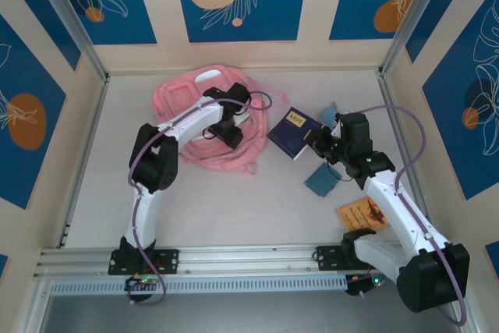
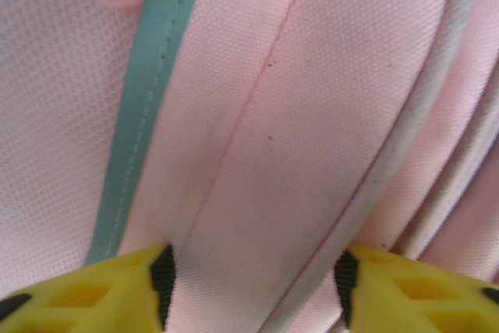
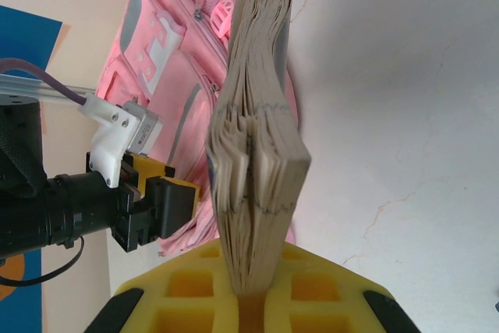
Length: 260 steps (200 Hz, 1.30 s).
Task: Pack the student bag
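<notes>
**Book in hand, bag not yet loaded**

The large pink fabric student bag [image 1: 187, 95] lies flat on the pale table [image 1: 101, 193], toward its far side. As far as the views show, none of the loose items is inside it.

The left gripper [image 2: 253, 278] is down on the bag's front face. Its yellow fingers [image 2: 101, 290] stand partway apart with a ridge of pink cloth running between them, just right of a teal trim strip [image 2: 144, 115]. Whether the pads actually grip that fold or only straddle it, I cannot tell.

The right gripper [image 3: 248, 294] sits just right of the bag, closed tight on a thick book with a dark-blue cover [image 1: 292, 132]. It clamps the book near one edge, so the block of pages rises out of the jaws, and the bag lies beyond it in the right wrist view.

Further right of the bag, and nearer the arm bases, a small teal-blue soft pouch [image 1: 321, 179] and an orange printed card [image 1: 362, 214] lie on the table. Both are well apart from the bag.

My reading is that the packing is at an early stage. One item is picked up and waiting, and the other arm seems to be working at the cloth to make an opening, though no open compartment is visible. What appears to be left is parting the bag, sliding the book in, then fetching the pouch and the card.
</notes>
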### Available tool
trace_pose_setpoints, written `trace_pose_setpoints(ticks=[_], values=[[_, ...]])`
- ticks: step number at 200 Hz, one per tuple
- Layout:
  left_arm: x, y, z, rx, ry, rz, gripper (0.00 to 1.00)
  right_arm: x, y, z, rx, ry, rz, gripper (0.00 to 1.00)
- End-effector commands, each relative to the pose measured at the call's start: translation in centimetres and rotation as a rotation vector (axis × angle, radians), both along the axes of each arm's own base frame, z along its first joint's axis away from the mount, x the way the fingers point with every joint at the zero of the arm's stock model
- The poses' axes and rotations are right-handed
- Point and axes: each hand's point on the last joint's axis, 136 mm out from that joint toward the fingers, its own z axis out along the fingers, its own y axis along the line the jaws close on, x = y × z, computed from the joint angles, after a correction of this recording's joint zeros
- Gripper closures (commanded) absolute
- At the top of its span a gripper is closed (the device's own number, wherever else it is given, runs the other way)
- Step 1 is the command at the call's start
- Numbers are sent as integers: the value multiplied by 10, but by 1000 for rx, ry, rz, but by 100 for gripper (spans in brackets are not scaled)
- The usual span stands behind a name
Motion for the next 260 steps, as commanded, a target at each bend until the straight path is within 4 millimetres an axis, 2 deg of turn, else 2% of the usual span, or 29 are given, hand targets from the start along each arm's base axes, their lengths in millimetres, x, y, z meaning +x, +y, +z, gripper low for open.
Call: trace_pose_setpoints(ticks=[1, 32, 60, 72, 103, 137, 163, 196, 232, 260], values=[[9, 5, 15, 42, -50, 3, 57, 3, 3, 16, 38, -50, 9, 98], [17, 7, 54, 16, -158, 25, 83, 0, 1, 18, 32, -51, 3, 98], [20, 3, 104, -86, -267, 40, 96, -6, 2, 17, 36, -39, 11, 98], [22, 2, 127, -125, -328, 51, 100, -10, 4, 18, 42, -35, 19, 97], [33, 13, 177, -162, -499, 125, 100, -21, 7, 23, 57, -37, 39, 97], [40, 20, 214, -226, -627, 208, 100, -27, 25, 30, 128, -68, 115, 97], [38, 14, 229, -297, -649, 218, 100, -30, 52, 36, 273, -56, 212, 97], [36, 12, 229, -317, -635, 220, 100, -23, 80, 33, 320, -30, 262, 96], [32, 14, 232, -334, -639, 237, 100, 3, 119, 33, 380, -21, 314, 96], [33, 20, 234, -316, -659, 257, 100, 33, 147, 29, 373, -47, 293, 97]])
